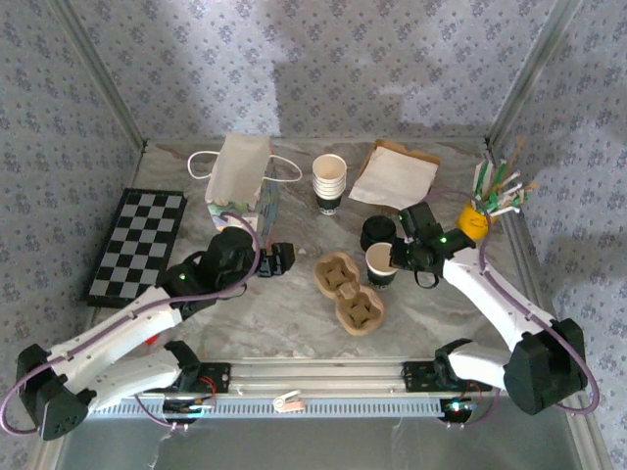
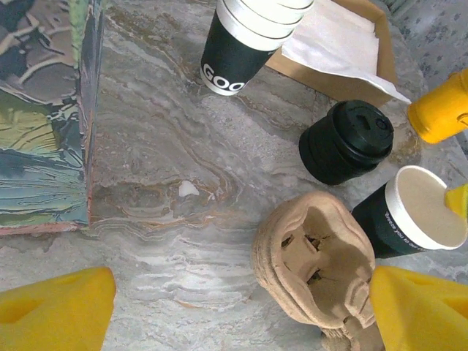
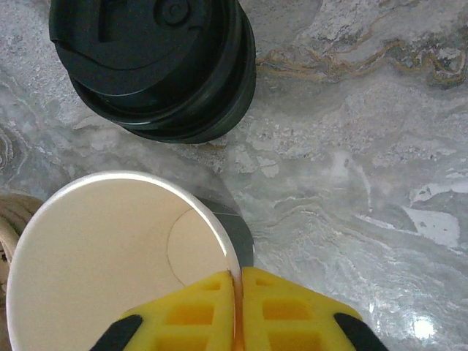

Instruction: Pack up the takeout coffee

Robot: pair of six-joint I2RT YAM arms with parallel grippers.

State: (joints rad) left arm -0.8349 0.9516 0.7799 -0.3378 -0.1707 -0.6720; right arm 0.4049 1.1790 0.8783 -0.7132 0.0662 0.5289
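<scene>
Two arms reach over the table, apart from each other, in my top view. The left gripper (image 1: pixel 282 258) sits just beside the bag (image 1: pixel 240 176). The right gripper (image 1: pixel 400 257) is at the loose cup (image 1: pixel 378 264), which stands upright between the black lids (image 1: pixel 377 233) and the carrier (image 1: pixel 348 292), just beside both. From up there I count one loose cup, one nested cup stack (image 1: pixel 330 183), one pile of lids, one carrier with two wells and one napkin tray (image 1: pixel 395 176). That view is too coarse for me to read either claw. My left wrist view settles the left one: its yellow fingers (image 2: pixel 58 314) stand wide apart with nothing held, above bare table (image 2: pixel 183 146), with one carrier well just ahead. It also catches a yellow tip on the cup's far rim. My right wrist view adds the close detail: the right fingers (image 3: pixel 190 318) are pinched together on the cup's rim, one inside and one outside. The cup is lidless, and the lids are just beyond it.
</scene>
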